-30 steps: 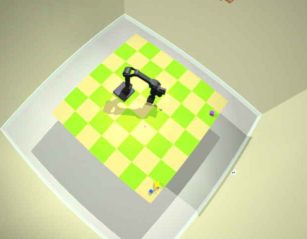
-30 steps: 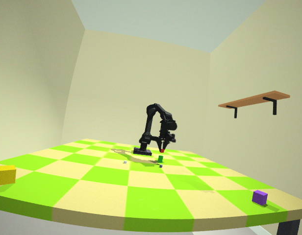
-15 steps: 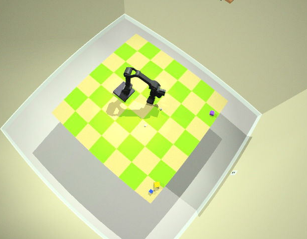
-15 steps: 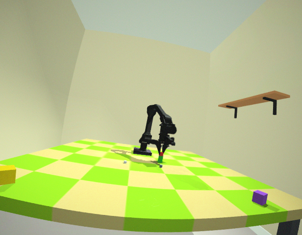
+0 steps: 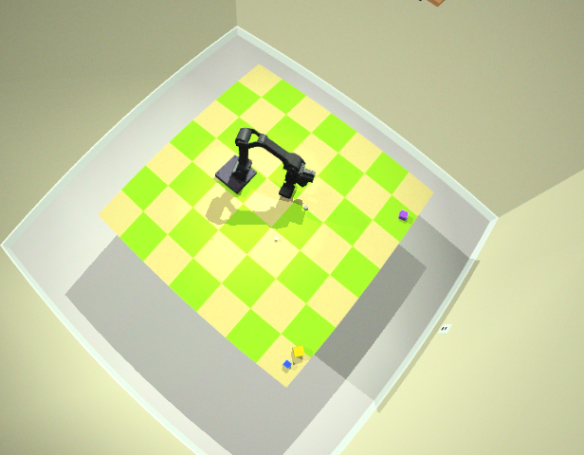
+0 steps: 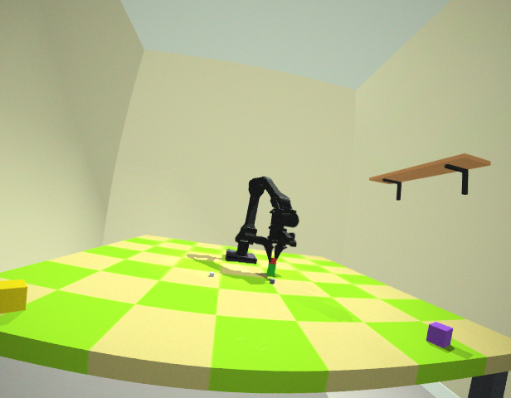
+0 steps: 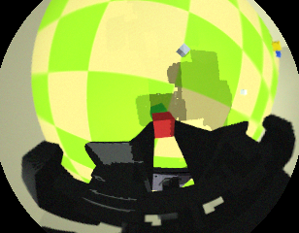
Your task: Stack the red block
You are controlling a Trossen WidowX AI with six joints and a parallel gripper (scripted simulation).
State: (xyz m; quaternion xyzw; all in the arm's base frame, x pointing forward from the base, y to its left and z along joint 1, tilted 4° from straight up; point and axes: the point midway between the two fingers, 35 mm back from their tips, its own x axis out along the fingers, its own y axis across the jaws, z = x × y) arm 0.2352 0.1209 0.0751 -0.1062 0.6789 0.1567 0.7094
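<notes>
The red block [image 6: 272, 260] is being gripped between the closed fingers of the end effector [image 6: 273, 258], which is pointing straight down from the bent black arm [image 6: 264, 214]. The block is being held directly above the green tower [image 6: 271, 269], seemingly touching its top, though the contact is too small to be confirmed. Further out on the checkered tabletop [image 6: 247, 338], a yellow cube [image 6: 9, 295] and a purple cube [image 6: 439, 333] are lying near opposite edges, well apart from the tower.

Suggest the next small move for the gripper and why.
Probably open the gripper slowly. It is shut on the red block, which in the exterior view sits directly atop the green tower, seemingly touching and aligned; then retreat straight up to avoid nudging the tower.
</notes>
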